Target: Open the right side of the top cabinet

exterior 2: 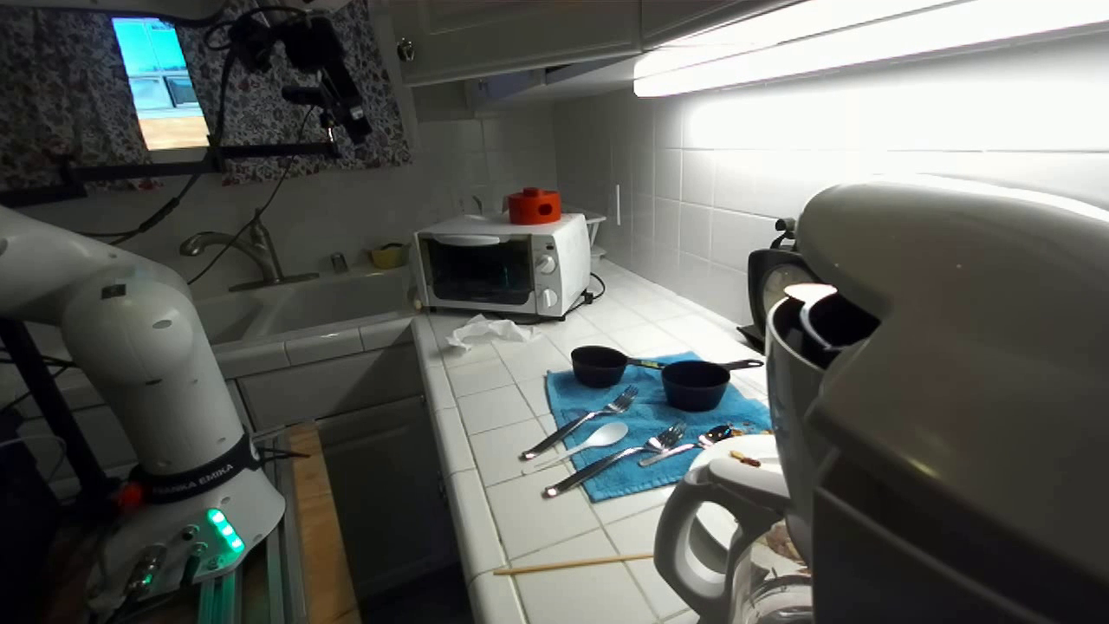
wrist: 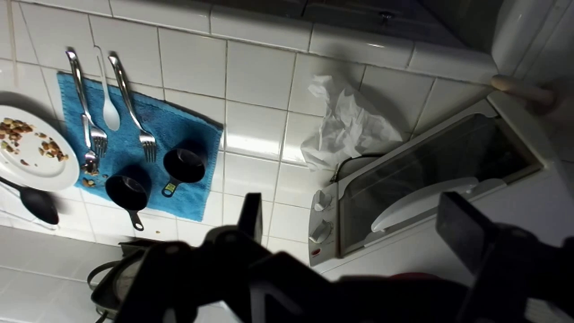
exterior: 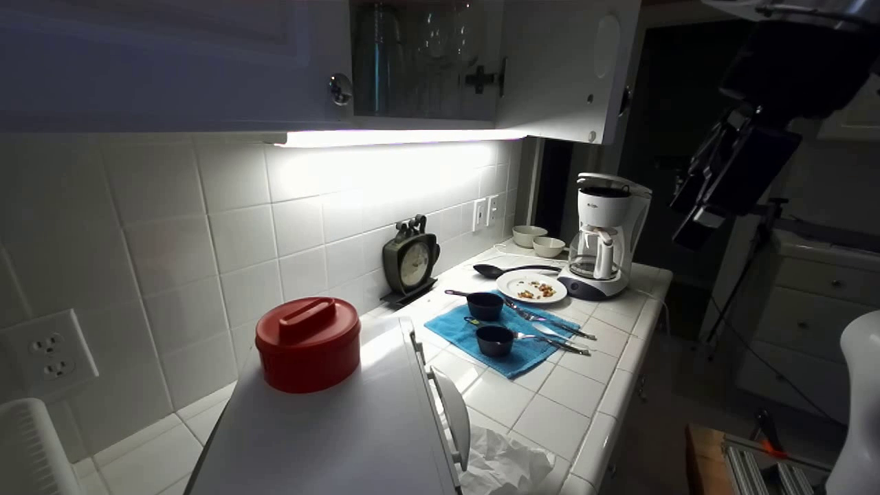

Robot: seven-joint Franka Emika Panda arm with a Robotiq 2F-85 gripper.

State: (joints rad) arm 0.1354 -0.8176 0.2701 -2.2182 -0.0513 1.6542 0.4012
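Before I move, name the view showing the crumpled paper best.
Wrist view: the crumpled paper shows large, uncovered, from above. In an exterior view the frame's bottom edge cuts the paper; in an exterior view the paper looks small, near the toaster oven.

Top cabinet above counter, cups on towel

The right cabinet door looks pretty smooth, counter tiles are super glossy, towel is fuzzy cloth, forks shiny metal, and that crumpled paper seems matt.
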